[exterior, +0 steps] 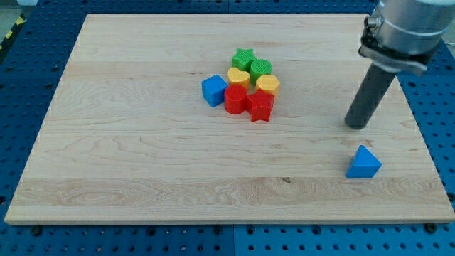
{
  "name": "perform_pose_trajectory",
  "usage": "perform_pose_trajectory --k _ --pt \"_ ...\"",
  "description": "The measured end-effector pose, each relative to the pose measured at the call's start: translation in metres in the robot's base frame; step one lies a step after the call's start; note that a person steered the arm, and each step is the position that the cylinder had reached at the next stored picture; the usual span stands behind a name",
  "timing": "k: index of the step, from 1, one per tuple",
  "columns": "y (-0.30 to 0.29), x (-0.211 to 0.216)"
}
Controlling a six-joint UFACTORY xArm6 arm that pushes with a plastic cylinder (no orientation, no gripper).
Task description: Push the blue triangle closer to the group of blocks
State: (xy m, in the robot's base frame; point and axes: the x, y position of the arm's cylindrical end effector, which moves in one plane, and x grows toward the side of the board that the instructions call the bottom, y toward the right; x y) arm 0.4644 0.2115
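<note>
Blue pegboard surrounds your desk [128,178], a pale wooden board that fills most of the view.

Your tool is a plain dark rod with nothing that opens or closes, so no part of it stands apart or together, and it holds nothing. It comes down from the grey arm [405,28] at the view's top right. My tip [355,126] rests on the bare wood, touching no block.

You see the blue triangle [364,163] just below my tip and slightly to the view's right, near it but apart. It sits alone toward the view's bottom right, well apart from the group.

You find the group near the middle of the desk, toward the view's top, packed close together. A green star [244,57] is at its top, with a green block [261,68] beside it on the right. Below those sit a yellow heart [238,77] and a yellow block [268,84]. A blue cube [214,90] is at the left edge. A red block [235,99] and a red star [261,106] form the bottom.

No containers show.
</note>
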Motion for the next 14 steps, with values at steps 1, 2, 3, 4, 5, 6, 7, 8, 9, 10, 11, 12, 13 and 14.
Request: perform_pose_trajectory --k 1,2,3,4,5,6,7,8,9,10,11,12,13,14 --pt "0.047 0.011" --pt "0.068 0.037" --pt "0.076 0.064" --pt "0.061 0.086" --pt "0.061 0.090" --pt "0.061 0.090" --pt "0.043 0.097" --pt "0.001 0.096" --pt "-0.030 0.084" --pt "-0.082 0.084" --pt "-0.100 0.084" --pt "-0.100 0.084" --pt "-0.126 0.084" --pt "-0.131 0.084"
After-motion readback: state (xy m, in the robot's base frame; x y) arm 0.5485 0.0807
